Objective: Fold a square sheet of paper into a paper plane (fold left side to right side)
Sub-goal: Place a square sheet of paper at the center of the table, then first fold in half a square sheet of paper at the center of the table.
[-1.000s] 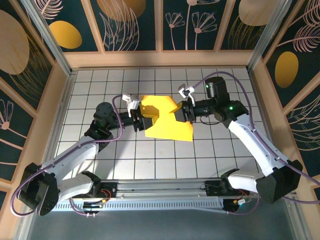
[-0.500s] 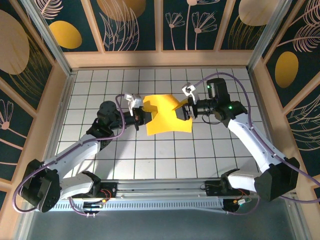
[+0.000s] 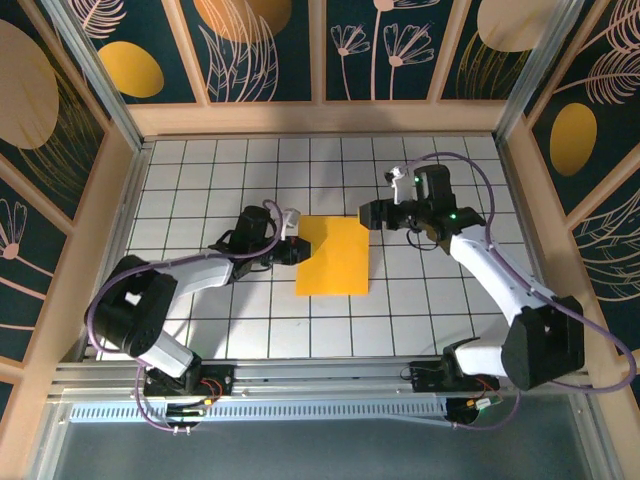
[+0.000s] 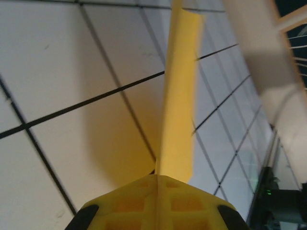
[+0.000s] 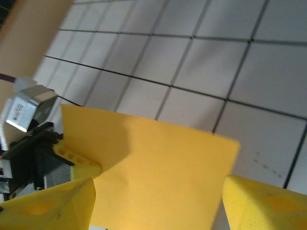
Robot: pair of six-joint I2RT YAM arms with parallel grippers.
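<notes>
1. Orange-yellow and plain, the square sheet of paper (image 3: 335, 260) was held above the white gridded table (image 3: 200, 180), near its middle and between the two arms.
2. The left gripper (image 3: 292, 247) sat low over the table at the sheet's left edge, its claw pinched tight on that edge.
3. Seen from the left wrist, the yellow fingers (image 4: 124, 203) met with no gap. The paper (image 4: 180, 96) ran away from them as a thin strip viewed nearly edge-on, above the black grid lines (image 4: 96, 98).
4. The right gripper (image 3: 372, 213) hung just beyond the sheet's far right corner, its claw spread wide and holding nothing.
5. Seen from the right wrist, its two yellow fingers (image 5: 48, 206) stood well apart at the bottom of the view, with the sheet (image 5: 153, 163) below the gap between them. Whether either finger touched the paper could not be told.
6. That same view showed the left gripper (image 5: 72, 160) gripping the sheet's opposite edge.
</notes>
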